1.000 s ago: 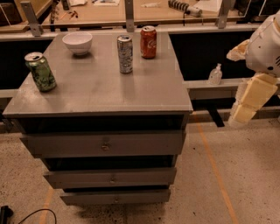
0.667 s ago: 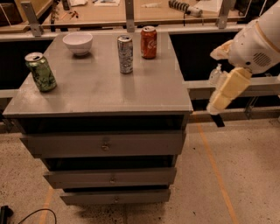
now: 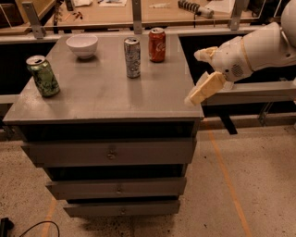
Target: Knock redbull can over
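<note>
The redbull can (image 3: 132,57), slim and silver-grey with a mottled bluish pattern, stands upright near the back middle of the grey cabinet top (image 3: 106,97). My gripper (image 3: 196,77) hangs at the cabinet's right edge, to the right of the can and well apart from it. Its two cream fingers (image 3: 203,89) are spread apart and hold nothing. The white arm reaches in from the right.
A red-orange soda can (image 3: 157,45) stands just right of and behind the redbull can. A green can (image 3: 43,76) stands at the left edge and a white bowl (image 3: 82,45) at the back left. A wooden workbench (image 3: 138,14) runs behind the cabinet. The cabinet has three drawers (image 3: 111,152).
The arm has swung left and the gripper has come from beside the cabinet to its right edge. The cans and the bowl have not moved.
</note>
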Controlling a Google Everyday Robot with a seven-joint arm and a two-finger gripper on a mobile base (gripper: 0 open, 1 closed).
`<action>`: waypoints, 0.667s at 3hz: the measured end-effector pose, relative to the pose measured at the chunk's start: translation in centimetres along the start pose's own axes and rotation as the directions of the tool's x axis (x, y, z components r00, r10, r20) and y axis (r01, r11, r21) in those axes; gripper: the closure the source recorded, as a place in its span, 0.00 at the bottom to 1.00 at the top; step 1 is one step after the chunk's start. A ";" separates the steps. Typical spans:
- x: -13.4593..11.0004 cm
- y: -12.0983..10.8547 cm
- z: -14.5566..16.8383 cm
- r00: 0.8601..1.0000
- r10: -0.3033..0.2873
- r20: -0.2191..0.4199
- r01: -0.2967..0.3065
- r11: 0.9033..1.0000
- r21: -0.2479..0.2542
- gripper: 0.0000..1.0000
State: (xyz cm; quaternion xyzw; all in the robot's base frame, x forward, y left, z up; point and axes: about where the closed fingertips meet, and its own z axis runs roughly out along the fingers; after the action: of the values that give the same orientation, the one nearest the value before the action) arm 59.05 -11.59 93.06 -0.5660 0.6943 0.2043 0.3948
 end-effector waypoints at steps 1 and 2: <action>-0.8 -1.6 3.2 0.999 0.029 0.034 -0.032 0.996 0.080 0.00; -1.3 -3.9 3.5 0.997 0.048 0.068 -0.059 0.984 0.169 0.00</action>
State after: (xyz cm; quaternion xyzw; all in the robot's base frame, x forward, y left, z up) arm 63.92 -9.24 92.61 -0.5044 0.7112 0.1723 0.4583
